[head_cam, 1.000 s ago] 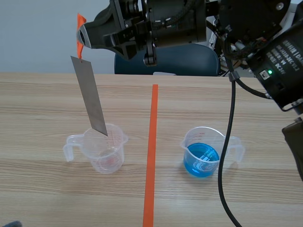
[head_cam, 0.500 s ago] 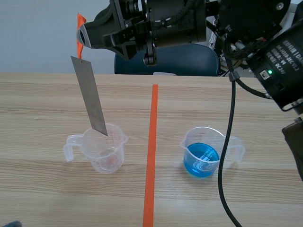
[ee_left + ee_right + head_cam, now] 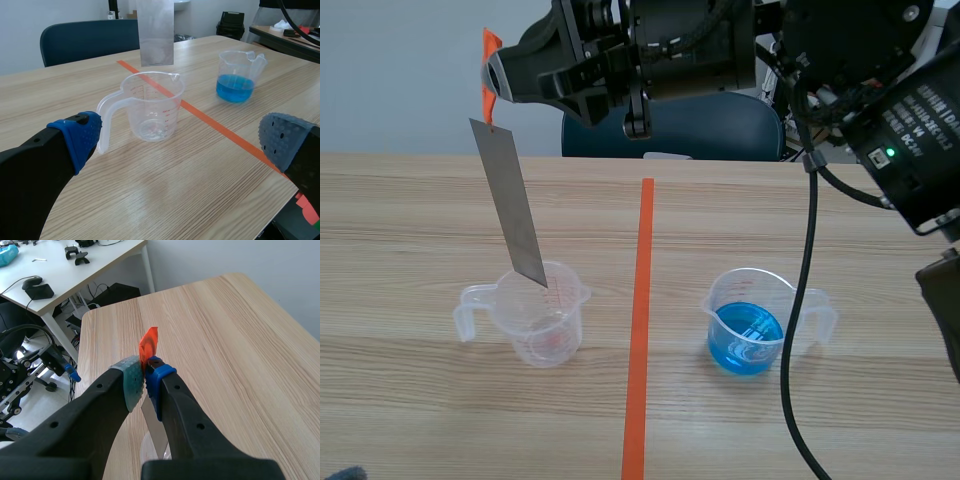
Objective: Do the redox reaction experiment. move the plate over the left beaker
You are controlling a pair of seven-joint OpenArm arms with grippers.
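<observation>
A grey metal plate (image 3: 509, 204) with an orange tag (image 3: 490, 75) at its top hangs tilted, its lower corner just at the rim of the clear empty left beaker (image 3: 538, 315). My right gripper (image 3: 492, 85), reaching across from the right, is shut on the plate's top. In the right wrist view the gripper (image 3: 145, 376) pinches the tag (image 3: 148, 345), the plate (image 3: 154, 432) dropping below. The left wrist view shows the plate (image 3: 155, 32) above the beaker (image 3: 150, 106). My left gripper (image 3: 180, 145) is open, low in front of that beaker.
A second beaker (image 3: 752, 320) holding blue liquid stands right of the orange tape line (image 3: 639, 320); it shows too in the left wrist view as the blue beaker (image 3: 237, 76). A blue chair (image 3: 670, 128) stands behind the table. A black cable (image 3: 802, 300) hangs beside the blue beaker.
</observation>
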